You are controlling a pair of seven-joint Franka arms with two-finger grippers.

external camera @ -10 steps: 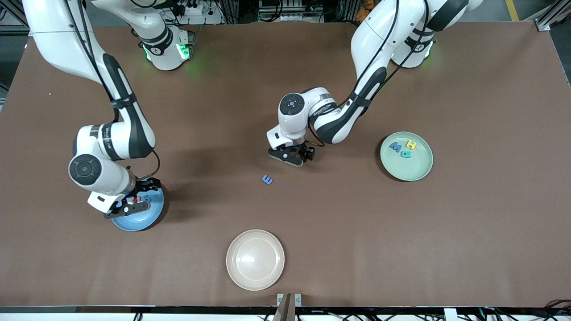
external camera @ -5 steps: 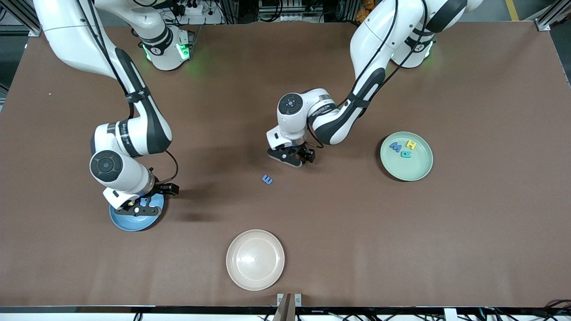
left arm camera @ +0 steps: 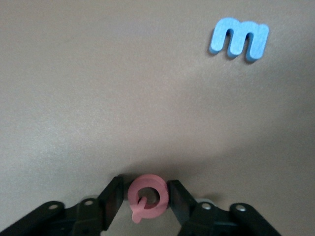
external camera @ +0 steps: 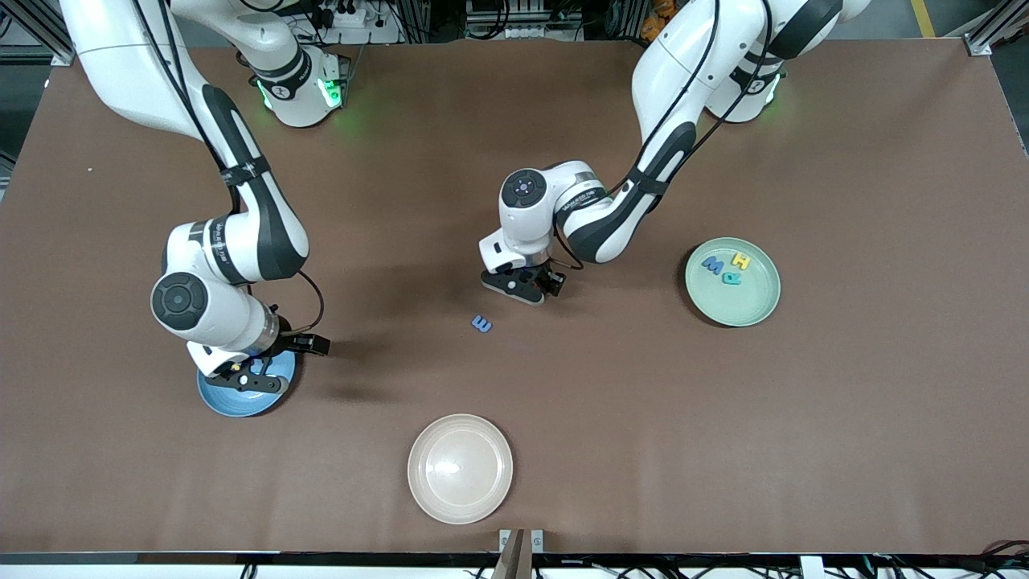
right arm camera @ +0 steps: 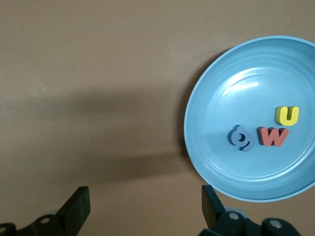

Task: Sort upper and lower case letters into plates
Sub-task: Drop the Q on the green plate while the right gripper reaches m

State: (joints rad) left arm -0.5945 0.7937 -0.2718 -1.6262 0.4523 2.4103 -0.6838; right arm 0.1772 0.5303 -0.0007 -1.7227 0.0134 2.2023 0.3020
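Note:
My left gripper (external camera: 524, 287) is low over the middle of the table, closing on a small red letter (left arm camera: 149, 195) shaped like a q. A blue letter m (external camera: 481, 323) lies on the table nearby, nearer the front camera; it also shows in the left wrist view (left arm camera: 239, 38). My right gripper (external camera: 256, 378) is open and empty over the edge of the sky blue plate (external camera: 233, 402). That plate (right arm camera: 211, 93) holds a blue letter (right arm camera: 241, 137), a red w (right arm camera: 273, 136) and a yellow u (right arm camera: 287, 115). The mint green plate (external camera: 752, 310) holds a blue M (external camera: 712, 264), a yellow H (external camera: 740, 260) and a teal letter (external camera: 731, 278).
A cream-beige plate (external camera: 460, 468) with nothing in it sits near the table's front edge, nearer the front camera than the blue m. The table is a plain brown surface (external camera: 844, 418).
The right arm has swung toward the middle and risen off the sky blue plate, its gripper now at the plate's edge. The left gripper has shifted only slightly.

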